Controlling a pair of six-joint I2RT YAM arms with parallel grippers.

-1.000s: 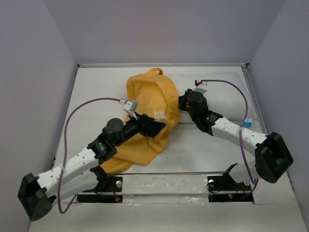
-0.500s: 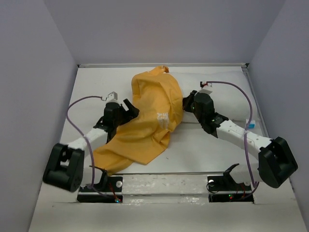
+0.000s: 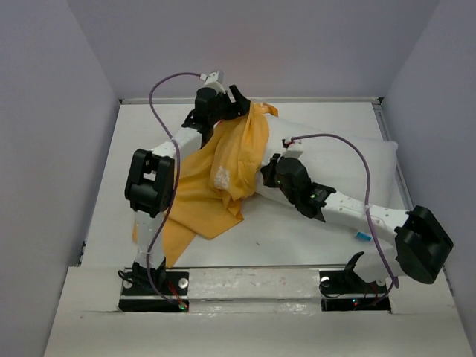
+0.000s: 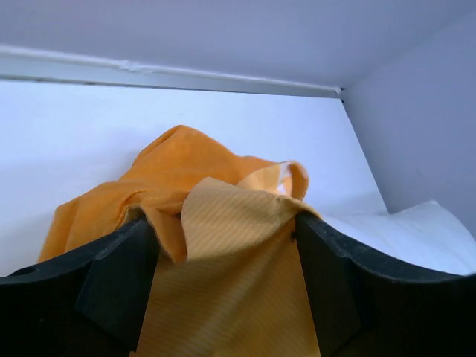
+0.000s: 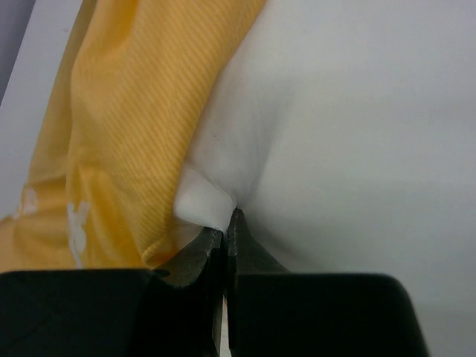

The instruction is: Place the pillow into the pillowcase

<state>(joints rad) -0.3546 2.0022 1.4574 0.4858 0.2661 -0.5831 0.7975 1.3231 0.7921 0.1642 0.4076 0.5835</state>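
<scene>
Pressed together, the right jaws pinch a small fold at the edge of the pillow (image 5: 335,134), just beside the pillowcase (image 5: 126,111). At the far side of the worktop (image 3: 141,134) the left jaws stand spread wide, with the pillowcase's bunched top between them. The pillow lies on the worktop's right side, its left end covered by the orange cloth.

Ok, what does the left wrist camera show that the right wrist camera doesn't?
Only the left wrist: the left claw open, with a bunched edge of the pillowcase between its fingers, plus the table and back wall. Only the right wrist: the right claw shut on a pinch of the pillow, and white print on the orange fabric. Both: orange pillowcase beside white pillow.
</scene>
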